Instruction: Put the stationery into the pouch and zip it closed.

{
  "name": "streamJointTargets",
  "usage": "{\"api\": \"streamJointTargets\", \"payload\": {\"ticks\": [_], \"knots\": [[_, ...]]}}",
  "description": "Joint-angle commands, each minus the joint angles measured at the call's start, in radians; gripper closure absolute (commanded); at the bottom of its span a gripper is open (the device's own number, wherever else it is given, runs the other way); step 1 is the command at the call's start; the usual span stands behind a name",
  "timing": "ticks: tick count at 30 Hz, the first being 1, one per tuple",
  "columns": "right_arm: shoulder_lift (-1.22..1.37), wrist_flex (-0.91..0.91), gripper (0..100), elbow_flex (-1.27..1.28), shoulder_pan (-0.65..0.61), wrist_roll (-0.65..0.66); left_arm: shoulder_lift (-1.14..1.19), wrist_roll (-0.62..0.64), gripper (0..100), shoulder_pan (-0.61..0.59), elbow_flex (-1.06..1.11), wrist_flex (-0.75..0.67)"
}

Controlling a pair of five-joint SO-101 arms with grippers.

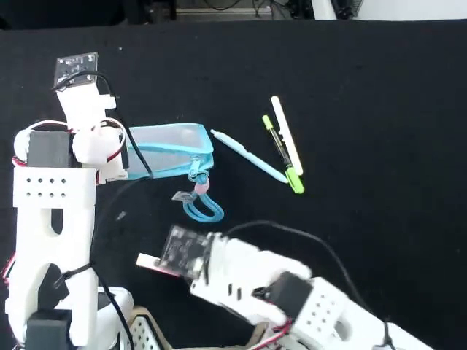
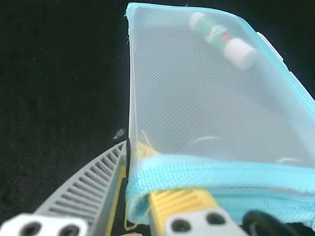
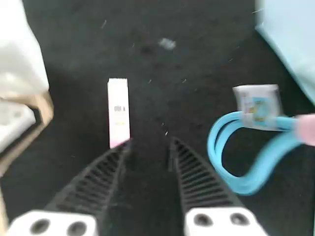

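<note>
Three pens right of centre on black worktop [image 1: 379, 87], ends converging: blue pen [image 1: 248, 156], green highlighter [image 1: 280, 154], pale pen [image 1: 286, 135]. Pouch [image 1: 169, 149] left of centre, glue stick [image 2: 224, 37] inside. Left pincer [image 2: 134, 156] clamped on pouch end. Right pincer [image 3: 147, 147] lower centre, jaws apart, white-pink bar [image 3: 118, 112] on the worktop beyond the fingertips. Blue strap loop [image 1: 203, 208] with tag [image 3: 256, 105] between pouch and right pincer.

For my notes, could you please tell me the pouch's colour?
The pouch is light blue; left wrist view best.
</note>
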Motion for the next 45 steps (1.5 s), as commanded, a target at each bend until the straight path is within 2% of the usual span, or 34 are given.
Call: {"api": "streamJointTargets", "payload": {"ticks": [1, 6, 10, 17, 23, 30, 38, 45], "knots": [[0.117, -0.224, 89.2, 0.093, -0.020, 0.009, 0.012, -0.008, 97, -0.001, -0.027, 0.006], [0.317, -0.305, 85.9, 0.038, -0.020, 0.000, 0.012, -0.008, 97, -0.001, -0.027, 0.006], [0.507, -0.377, 78.1, -0.033, -0.020, -0.118, 0.012, -0.009, 97, -0.001, -0.027, 0.006], [0.762, -0.416, 78.4, -0.151, -0.026, -0.110, 0.012, -0.009, 97, -0.001, -0.027, 0.006], [0.812, -0.407, 78.4, -0.205, -0.021, -0.110, 0.012, -0.009, 97, -0.001, -0.027, 0.006], [0.693, -0.267, 79.5, -0.265, -0.074, -0.118, 0.012, -0.009, 97, -0.001, -0.027, 0.006], [0.808, -0.405, 79.4, -0.211, -0.112, -0.118, 0.012, -0.009, 97, -0.001, -0.027, 0.006], [1.027, -0.423, 79.4, -0.317, -0.114, -0.118, 0.012, -0.008, 97, -0.001, -0.027, 0.006]]}}
